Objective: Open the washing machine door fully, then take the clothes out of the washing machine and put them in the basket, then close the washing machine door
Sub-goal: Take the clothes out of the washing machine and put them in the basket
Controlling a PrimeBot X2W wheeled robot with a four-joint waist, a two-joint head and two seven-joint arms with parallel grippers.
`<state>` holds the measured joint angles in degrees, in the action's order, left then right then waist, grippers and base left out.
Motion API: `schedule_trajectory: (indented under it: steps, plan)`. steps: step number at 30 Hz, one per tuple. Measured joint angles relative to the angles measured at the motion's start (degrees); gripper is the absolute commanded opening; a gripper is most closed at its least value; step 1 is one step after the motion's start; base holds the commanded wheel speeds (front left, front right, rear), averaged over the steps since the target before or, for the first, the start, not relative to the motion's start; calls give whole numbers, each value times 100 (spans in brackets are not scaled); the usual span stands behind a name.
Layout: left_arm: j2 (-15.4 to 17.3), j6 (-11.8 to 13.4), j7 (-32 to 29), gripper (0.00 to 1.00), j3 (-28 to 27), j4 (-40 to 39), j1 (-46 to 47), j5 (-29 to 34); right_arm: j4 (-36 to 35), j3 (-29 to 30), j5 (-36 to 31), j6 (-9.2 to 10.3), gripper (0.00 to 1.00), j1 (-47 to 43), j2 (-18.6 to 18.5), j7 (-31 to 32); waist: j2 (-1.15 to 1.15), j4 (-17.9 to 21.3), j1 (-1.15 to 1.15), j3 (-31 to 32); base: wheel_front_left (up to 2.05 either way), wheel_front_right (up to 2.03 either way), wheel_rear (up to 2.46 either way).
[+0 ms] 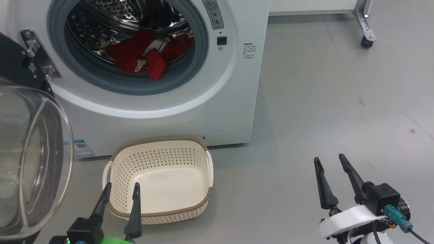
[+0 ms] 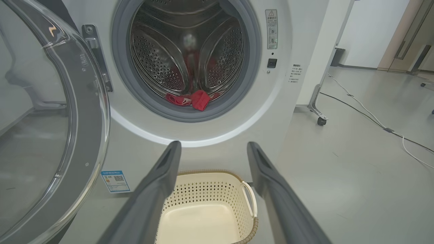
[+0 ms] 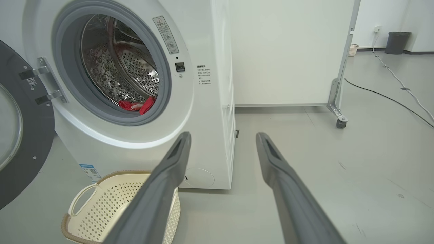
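The white washing machine (image 1: 190,112) stands ahead with its door (image 1: 30,159) swung wide to the left, the glass bowl bulging outward. Red clothes (image 1: 149,56) with white trim lie at the drum's front lip, also seen as clothes (image 2: 193,99) and clothes (image 3: 137,105). The cream basket (image 1: 159,147) sits on the floor below the opening, with nothing in it. My left gripper (image 1: 122,188) is open, low at the basket's near left corner. My right gripper (image 1: 330,161) is open over bare floor to the right, well clear of the machine.
A white panel on a caster leg (image 1: 368,35) stands behind the machine at the right. Cables (image 2: 373,118) run along the grey floor further right. The door (image 2: 51,135) takes up the space to my left.
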<state>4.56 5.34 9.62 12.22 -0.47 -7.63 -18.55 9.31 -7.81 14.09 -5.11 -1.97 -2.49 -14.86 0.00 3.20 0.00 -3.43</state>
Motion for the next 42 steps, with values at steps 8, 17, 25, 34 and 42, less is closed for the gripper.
schedule_trajectory:
  steps: [8, 17, 25, 34, 42]
  plan:
    - [-9, 15, 2, 100, 40, -37, 0, 0, 3, 0, 0, -1, 100, 0, 0, 0, 0, -9, 0, 1, 119, -119, 0]
    - [-13, 15, 3, 100, 54, -37, 1, -1, 9, -5, 0, -1, 100, -1, 0, -1, 0, -39, 0, -16, 99, -99, 0]
    - [-13, 15, 11, 100, 53, -38, 1, -1, 24, -14, 0, -1, 100, -1, 0, 0, 0, -49, 0, -37, 67, -67, 0]
    - [-14, 15, 13, 100, 66, -16, 2, 0, 65, -24, 0, -2, 100, -1, 1, -1, 0, -56, 0, 0, 33, -33, 0]
    - [-14, 15, 12, 100, 67, 8, 2, -1, 93, -46, 0, -2, 100, 0, 2, -1, 0, -64, 0, 48, 3, -3, 0]
